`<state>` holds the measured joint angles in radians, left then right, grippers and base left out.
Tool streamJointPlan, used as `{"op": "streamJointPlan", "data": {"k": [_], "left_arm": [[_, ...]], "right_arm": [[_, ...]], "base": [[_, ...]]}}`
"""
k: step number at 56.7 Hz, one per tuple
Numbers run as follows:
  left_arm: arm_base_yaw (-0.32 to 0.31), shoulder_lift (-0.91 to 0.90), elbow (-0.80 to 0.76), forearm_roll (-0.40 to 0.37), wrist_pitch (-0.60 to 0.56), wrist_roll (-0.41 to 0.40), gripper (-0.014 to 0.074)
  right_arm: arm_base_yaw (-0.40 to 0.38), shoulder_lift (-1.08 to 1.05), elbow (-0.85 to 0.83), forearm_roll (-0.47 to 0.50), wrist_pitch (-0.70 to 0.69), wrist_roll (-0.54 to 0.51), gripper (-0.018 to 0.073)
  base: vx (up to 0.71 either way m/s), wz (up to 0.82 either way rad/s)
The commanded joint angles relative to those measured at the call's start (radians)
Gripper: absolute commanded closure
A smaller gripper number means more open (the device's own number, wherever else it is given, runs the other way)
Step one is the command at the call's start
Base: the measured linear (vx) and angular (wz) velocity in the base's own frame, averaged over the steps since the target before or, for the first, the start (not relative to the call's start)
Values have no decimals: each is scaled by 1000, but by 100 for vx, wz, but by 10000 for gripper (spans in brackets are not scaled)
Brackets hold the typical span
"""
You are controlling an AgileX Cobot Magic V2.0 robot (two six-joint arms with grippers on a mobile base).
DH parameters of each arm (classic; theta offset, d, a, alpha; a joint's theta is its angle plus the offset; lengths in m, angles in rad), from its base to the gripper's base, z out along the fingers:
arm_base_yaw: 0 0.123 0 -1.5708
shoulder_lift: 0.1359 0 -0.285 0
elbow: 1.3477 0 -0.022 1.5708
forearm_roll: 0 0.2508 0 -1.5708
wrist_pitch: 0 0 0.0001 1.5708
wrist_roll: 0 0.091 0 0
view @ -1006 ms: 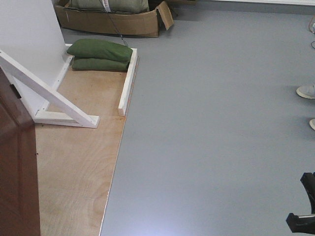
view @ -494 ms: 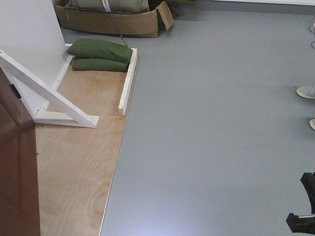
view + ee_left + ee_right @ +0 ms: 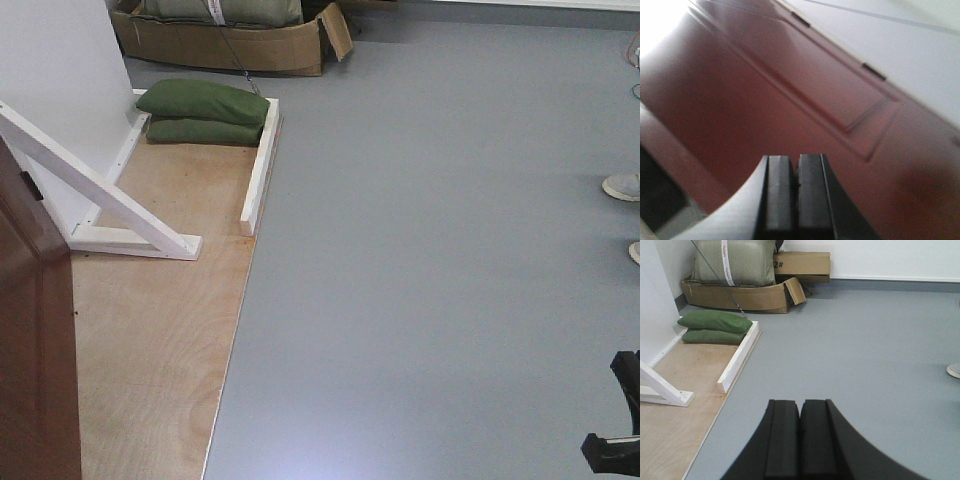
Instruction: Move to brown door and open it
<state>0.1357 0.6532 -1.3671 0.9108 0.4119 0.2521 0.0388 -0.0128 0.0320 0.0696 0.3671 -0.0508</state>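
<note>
**Desk:** Where is the brown door (image 3: 36,330)?

**Field:** Lower left of the front view, a reddish slab cut off by the frame edge. It stands over the plywood floor panel (image 3: 160,330), beside the white brace (image 3: 110,195). In the left wrist view its panelled face fills nearly the whole frame, close ahead of the left hand (image 3: 795,165), whose pads are pressed together on nothing.

**Desk:** And the right side?

**Field:** The right hand (image 3: 800,407), bottom centre of its own view, is likewise pressed together and empty. It points over grey floor (image 3: 430,260) toward green bags (image 3: 715,322) and a cardboard box (image 3: 740,295) at upper left.

**Desk:** What could go wrong from here?

**Field:** No handle shows in any view, so a reach now would likely be blind, and the closed left hand could scrape the glossy panel. The door's swing, or the base, may catch the brace. A shoe (image 3: 622,185) at the right edge suggests someone is standing near the path.
</note>
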Motion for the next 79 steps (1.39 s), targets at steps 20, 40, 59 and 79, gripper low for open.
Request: {"op": "streamJointPlan", "data": {"k": [20,40,59,79], "left_arm": [[32,9,-28,810,785,-497,565],[54,60,-27,771,844,-1267,565],[294,198,-27,747,844,-1285,564],[520,268,-27,604,843,-1333,563]], "right_arm": [[0,-6,4,-3,-77,-6,559],[0,-6,4,-3,-77,-6,559],[0,-6,4,-3,-77,-6,559],[0,-6,4,-3,-77,-6,559]], "base": [[0,0],[0,0],[0,0],[0,0]]}}
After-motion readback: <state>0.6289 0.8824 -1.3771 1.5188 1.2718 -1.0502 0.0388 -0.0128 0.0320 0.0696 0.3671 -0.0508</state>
